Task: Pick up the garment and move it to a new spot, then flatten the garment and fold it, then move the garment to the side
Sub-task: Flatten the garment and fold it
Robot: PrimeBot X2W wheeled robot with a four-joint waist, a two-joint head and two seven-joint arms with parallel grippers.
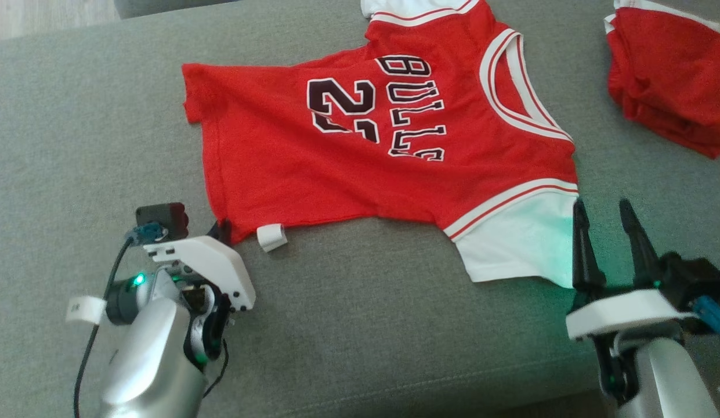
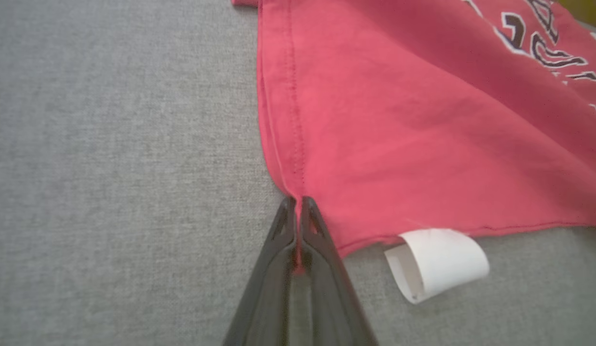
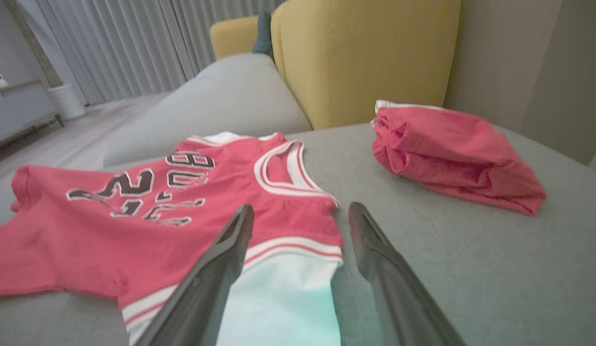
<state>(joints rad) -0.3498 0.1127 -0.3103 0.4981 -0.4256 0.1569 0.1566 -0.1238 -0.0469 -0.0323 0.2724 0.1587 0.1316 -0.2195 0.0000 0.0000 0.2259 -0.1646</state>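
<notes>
Garment first: a red jersey with white trim and dark lettering, spread nearly flat on the grey sofa seat, its hem corner at the tips of your left hand and its white sleeve just ahead of your right hand. The left hand is pinched tight on that hem corner, a sliver of red cloth showing between the closed fingers. The right hand stands wide and holds nothing, one finger over the sleeve and the other over bare seat; whether it touches the cloth I cannot tell.

Judge the cloth thin, soft and very light; it will drape and trail rather than keep shape, and a one-corner hold is likely to let it bunch toward the left hand as you lift. Take the second hold on the sleeve edge just beyond the right fingertips, catching both layers.

A curled white label lies just right of the left hand, against the hem; keep it out of the pinch. Beyond the right hand and to its right, a red bundle sits well apart from the garment; a yellow armchair stands behind it.
</notes>
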